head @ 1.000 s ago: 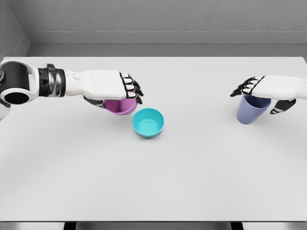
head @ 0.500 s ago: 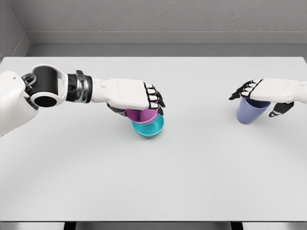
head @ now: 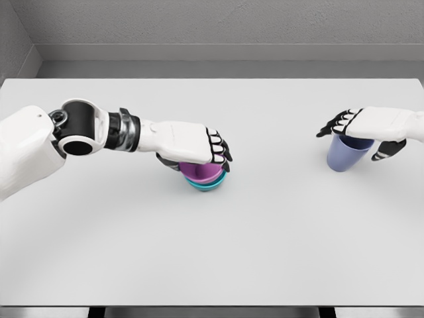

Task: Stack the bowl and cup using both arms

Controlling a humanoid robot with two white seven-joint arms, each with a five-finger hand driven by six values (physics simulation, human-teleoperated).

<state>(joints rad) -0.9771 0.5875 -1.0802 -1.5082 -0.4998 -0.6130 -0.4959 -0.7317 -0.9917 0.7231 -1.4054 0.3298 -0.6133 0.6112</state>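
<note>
White table (head: 265, 252) under grey wall: left hand (head: 192, 144) fingers curled on purple bowl (head: 202, 172), apparently nested in teal bowl (head: 211, 186) beneath; right hand (head: 371, 126) fingers wrapped over blue cup (head: 346, 156) rim, cup unstacked.

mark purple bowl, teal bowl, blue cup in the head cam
purple bowl (head: 199, 173): head view, on its visible side wall below the left hand.
teal bowl (head: 209, 187): head view, on its outer rim under the purple bowl.
blue cup (head: 344, 158): head view, on its side wall.
</note>
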